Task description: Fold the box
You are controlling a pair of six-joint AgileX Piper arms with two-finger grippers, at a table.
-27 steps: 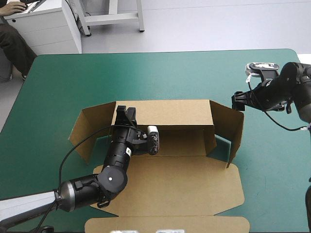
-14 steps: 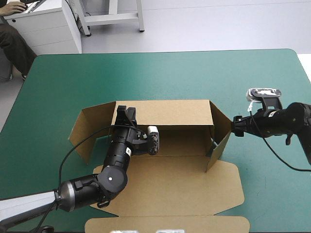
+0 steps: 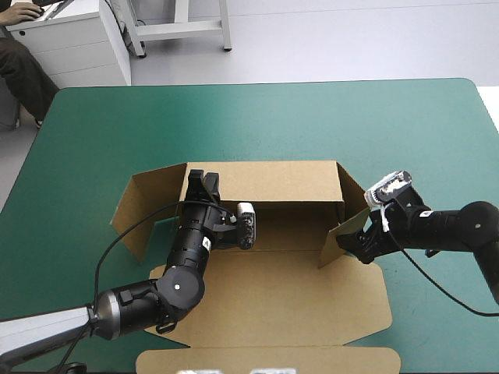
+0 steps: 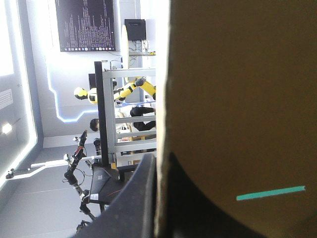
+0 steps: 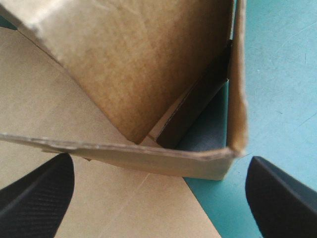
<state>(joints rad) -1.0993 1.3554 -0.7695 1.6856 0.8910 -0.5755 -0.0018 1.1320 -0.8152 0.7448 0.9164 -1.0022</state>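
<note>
The brown box (image 3: 273,183) lies in the middle of the table, its back wall raised and its lid (image 3: 288,304) flat toward the front edge. My left gripper (image 3: 201,183) is shut on the back wall's left end; in the left wrist view the board (image 4: 237,99) stands between the black fingers (image 4: 143,198). The left side flap (image 3: 148,202) stands out at an angle. My right gripper (image 3: 352,243) is open and low at the right side flap (image 3: 339,238), which leans inward. In the right wrist view that flap's edge (image 5: 138,153) runs across just ahead of the spread fingers (image 5: 34,193).
The teal-green cover (image 3: 257,117) runs wide beyond the back wall and right of the box (image 5: 282,74). The lid's front flap (image 3: 265,360) reaches almost to the table's near edge.
My right gripper came down from the far right toward the box and swung the right side flap from standing outward to leaning inward. The left arm kept still.
</note>
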